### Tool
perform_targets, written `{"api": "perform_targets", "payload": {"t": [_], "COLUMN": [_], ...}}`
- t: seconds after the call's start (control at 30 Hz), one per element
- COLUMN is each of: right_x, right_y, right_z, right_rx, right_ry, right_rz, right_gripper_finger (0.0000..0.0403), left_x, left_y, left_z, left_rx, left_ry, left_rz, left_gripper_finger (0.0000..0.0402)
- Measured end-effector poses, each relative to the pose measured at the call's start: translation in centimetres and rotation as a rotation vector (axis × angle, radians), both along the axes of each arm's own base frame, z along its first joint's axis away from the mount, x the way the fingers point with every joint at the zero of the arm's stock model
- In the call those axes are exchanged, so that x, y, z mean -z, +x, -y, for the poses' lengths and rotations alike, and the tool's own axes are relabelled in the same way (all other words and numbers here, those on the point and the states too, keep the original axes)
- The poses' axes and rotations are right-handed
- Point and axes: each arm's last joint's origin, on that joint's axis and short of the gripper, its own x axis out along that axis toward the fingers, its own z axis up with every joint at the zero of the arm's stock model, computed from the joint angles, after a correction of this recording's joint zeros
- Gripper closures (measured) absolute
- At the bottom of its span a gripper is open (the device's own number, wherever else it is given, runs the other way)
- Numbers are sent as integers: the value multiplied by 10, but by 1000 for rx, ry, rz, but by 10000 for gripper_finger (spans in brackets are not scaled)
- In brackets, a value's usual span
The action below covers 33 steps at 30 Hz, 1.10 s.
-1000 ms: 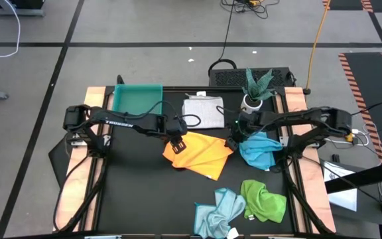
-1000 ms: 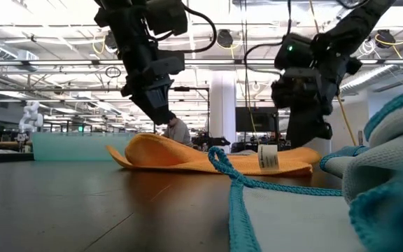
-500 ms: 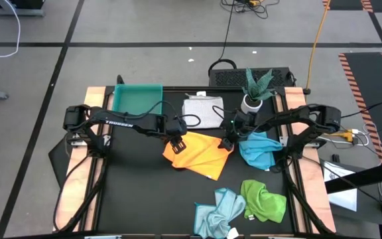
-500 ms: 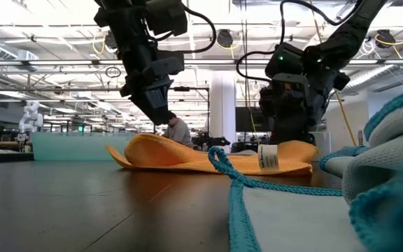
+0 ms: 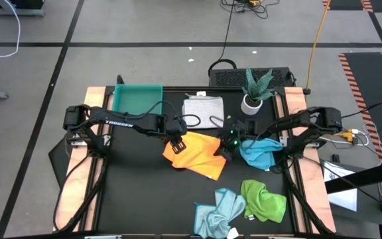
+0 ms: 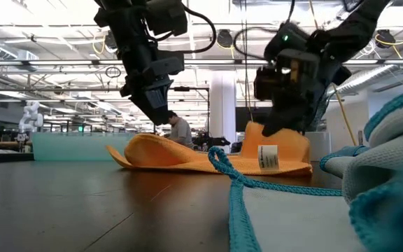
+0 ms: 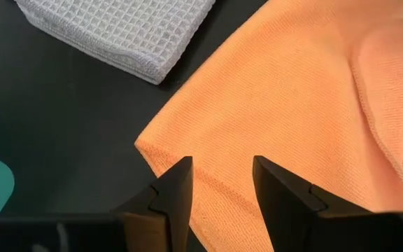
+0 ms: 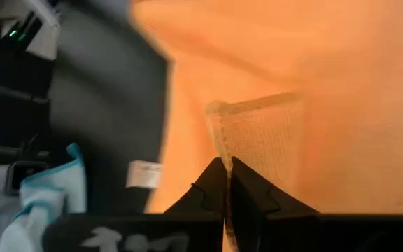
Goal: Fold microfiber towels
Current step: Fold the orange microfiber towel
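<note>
Wrist cams settle what I can't see from above: right gripper pinches orange towel corner, lifted mid-table; left gripper spread over its near corner. Waffle-weave white-grey towel beside.

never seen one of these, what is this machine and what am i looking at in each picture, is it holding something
It is a robot with two dark arms at a table, each ending in two-finger jaws. One picture looks straight down, one looks level across the tabletop, and two come from cameras on the wrists.

The right gripper is shut on a corner of the orange towel and lifts it off the table. The left gripper hovers with open jaws over the opposite corner, holding nothing.

Also on the table: a folded white-grey towel, a bright blue towel, a pale blue towel and a green towel, the last three crumpled, a teal tray and a potted plant.
</note>
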Motion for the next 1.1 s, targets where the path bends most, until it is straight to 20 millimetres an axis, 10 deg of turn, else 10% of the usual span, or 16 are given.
{"api": "perform_targets", "payload": {"t": [0.47,0.8,1.1], "right_x": [-47,-28,-9], "right_y": [-6,-17,-12], "right_z": [-72,-87,-86], "right_rx": [-178,-212,-211], "right_ry": [-91,-240,-262], "right_rz": [75,-78,-155], "right_gripper_finger": [402,393,289], "left_x": [0,0,0], "left_y": [-1,-1,-1], "left_z": [0,0,1], "left_rx": [-1,-6,-12], "left_ry": [-1,-3,-50], "left_rz": [-16,-12,-4], "left_gripper_finger": [250,250,250]}}
